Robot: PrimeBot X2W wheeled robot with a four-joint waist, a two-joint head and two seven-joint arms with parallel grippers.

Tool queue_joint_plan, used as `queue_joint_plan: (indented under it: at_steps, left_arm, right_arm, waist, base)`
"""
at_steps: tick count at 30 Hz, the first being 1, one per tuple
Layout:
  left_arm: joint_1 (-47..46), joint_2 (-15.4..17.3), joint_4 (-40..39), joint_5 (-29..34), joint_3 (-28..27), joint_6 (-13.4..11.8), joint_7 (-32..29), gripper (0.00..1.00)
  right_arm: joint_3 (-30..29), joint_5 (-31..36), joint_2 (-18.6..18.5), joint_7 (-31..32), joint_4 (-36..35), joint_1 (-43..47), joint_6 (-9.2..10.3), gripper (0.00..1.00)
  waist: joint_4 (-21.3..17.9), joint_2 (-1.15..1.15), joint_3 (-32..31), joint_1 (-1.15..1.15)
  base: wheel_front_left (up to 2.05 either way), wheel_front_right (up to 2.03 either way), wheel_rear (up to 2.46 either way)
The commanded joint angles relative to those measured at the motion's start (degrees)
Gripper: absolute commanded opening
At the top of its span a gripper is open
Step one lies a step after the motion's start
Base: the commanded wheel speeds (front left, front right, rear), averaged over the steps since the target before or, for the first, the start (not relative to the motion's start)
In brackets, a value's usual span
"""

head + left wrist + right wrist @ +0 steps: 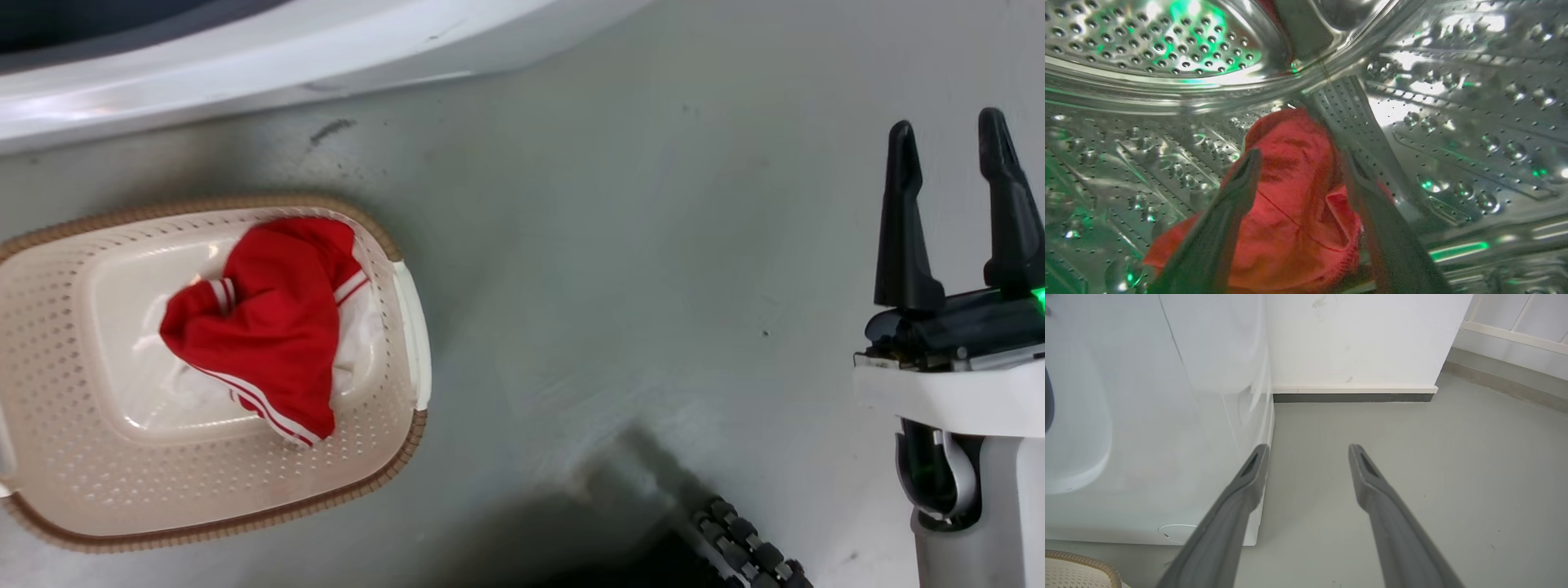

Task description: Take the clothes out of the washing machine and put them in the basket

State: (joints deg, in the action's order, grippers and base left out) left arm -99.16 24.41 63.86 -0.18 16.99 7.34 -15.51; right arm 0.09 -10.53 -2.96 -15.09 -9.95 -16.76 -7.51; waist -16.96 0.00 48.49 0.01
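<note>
Progress, roughly halfway: 1 red garment lies in the basket, against its handle-side edge, and the 2nd garment lies on the drum wall inside the washing machine, not yet lifted. Left gripper straddles that garment with fingers spread wide, clamping nothing; right gripper hangs agape and empty above the floor.

The grey floor carries the basket and washing machine.

Garment in basket, 2nd in drum
</note>
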Motion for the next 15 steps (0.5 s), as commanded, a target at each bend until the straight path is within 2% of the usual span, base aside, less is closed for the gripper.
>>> queue_joint_plan:
  at_steps: [1, 7, 15]
  left_arm:
    - [-1.34, 0.19, 1.08, -0.88, 1.20, 0.05, -1.90, 1.00]
    - [-6.01, 2.44, 4.06, -2.53, 6.54, 0.05, -9.19, 1.00]
    - [-6.74, 4.85, 5.85, -5.44, 9.77, 0.07, -12.01, 1.00]
  right_arm:
    - [-0.10, -0.35, 0.16, -0.12, -0.42, -1.27, 0.04, 1.00]
    - [-0.05, -1.22, 0.16, -0.12, -0.79, -1.68, 0.04, 1.00]
    - [0.01, -2.01, 0.15, -0.11, -0.95, -2.12, 0.04, 1.00]
  waist:
    - [-1.01, 0.00, 1.74, -0.01]
    - [-1.55, 0.00, 3.94, -0.01]
    - [-1.96, 0.00, 5.49, -0.01]
  base:
    - [0.00, 0.00, 0.00]
    - [0.00, 0.00, 0.00]
    - [0.00, 0.00, 0.00]
